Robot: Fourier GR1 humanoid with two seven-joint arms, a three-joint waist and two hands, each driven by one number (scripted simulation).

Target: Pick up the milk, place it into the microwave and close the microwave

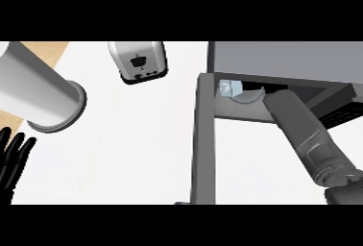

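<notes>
Milk (227, 88): small pale carton at one o'clock, standing inside the microwave (284, 57) cavity near its left wall.
Right hand: reaches into the cavity at two o'clock; only the grey forearm (305, 137) shows, the hand itself is hidden, so I cannot tell whether it grips the carton or has let go.
Left hand (14, 156): resting at nine o'clock by the frame's edge, fingers straight and apart, holding nothing.
Microwave door (203, 144): swung open, seen edge-on, running from centre toward six o'clock.
Handling: the carton likely is light, thin-walled and easily tipped or dented; best taken across its flat sides, mid-height.
Edges: cavity frame close around the forearm; door edge to its left.
Open room: white counter (135, 158) between door and left hand; toaster (139, 61) at twelve, grey cylinder (39, 91) at ten.
</notes>
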